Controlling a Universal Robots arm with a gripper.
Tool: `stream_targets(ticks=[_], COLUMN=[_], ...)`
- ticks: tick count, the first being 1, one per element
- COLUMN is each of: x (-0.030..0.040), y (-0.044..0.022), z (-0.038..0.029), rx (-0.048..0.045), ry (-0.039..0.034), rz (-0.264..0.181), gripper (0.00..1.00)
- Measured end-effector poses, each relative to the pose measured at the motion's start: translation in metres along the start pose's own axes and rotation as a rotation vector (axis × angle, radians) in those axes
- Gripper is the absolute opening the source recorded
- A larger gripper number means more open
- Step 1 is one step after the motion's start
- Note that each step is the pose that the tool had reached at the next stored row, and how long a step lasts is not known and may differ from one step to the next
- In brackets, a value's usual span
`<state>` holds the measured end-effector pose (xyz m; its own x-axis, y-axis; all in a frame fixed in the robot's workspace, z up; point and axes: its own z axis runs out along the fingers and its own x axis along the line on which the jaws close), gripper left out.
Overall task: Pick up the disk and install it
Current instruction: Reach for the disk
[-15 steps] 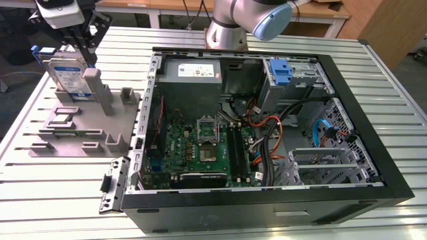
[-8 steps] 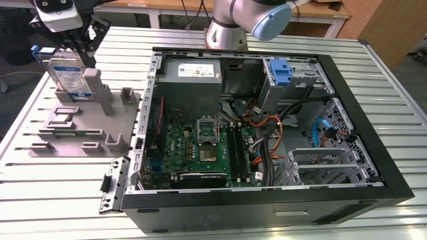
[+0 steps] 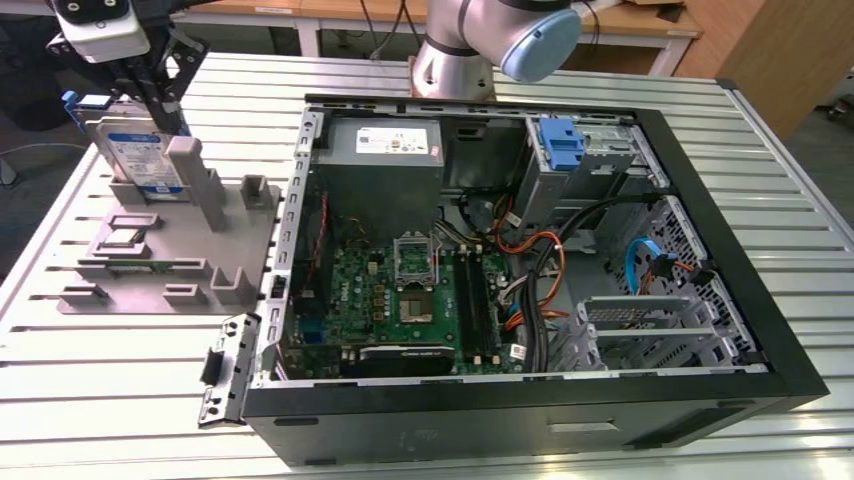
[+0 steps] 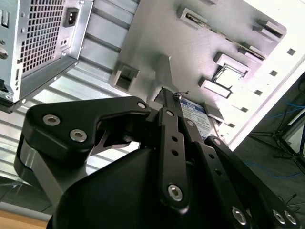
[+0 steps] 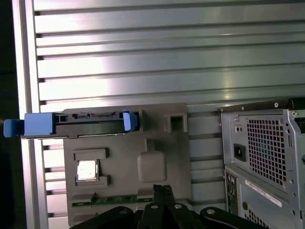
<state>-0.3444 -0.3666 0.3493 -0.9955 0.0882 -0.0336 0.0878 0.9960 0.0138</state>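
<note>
**Pincer poised over upright disk at worktop's edge**

At the exterior view's left, the disk [image 3: 134,160] stands on edge in a slot of the grey fixture [image 3: 147,285], its blue-and-white label facing the camera; the pincer [image 3: 170,125] hangs just above its top edge, black fingers drawn together to a point and gripping nothing. In the first wrist view the closed pincer [image 5: 163,191] sits apart from the disk [image 5: 90,120], which is seen edge-on in its blue carrier frame. Beside the fixture, toward the exterior view's right, an open computer case [image 3: 787,380] lies on its side on the slatted metal worktop [image 3: 80,400]; inside are a grey power-supply box [image 3: 380,145], a green motherboard [image 3: 400,300] and, further right, a bare blue bracket [image 3: 561,145].
</note>
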Motion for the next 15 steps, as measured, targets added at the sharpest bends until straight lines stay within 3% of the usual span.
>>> stream_targets(ticks=[8,9,15], x=[0.0235,0.0356,0.0414], y=[0.0021,0.0051,0.0144], z=[0.002,0.0037,0.005], rx=[0.0001,0.0001,0.0001], ry=[0.0,0.0001,0.0], rz=[0.002,0.002,0.003], gripper=[0.1,0.1,0.1])
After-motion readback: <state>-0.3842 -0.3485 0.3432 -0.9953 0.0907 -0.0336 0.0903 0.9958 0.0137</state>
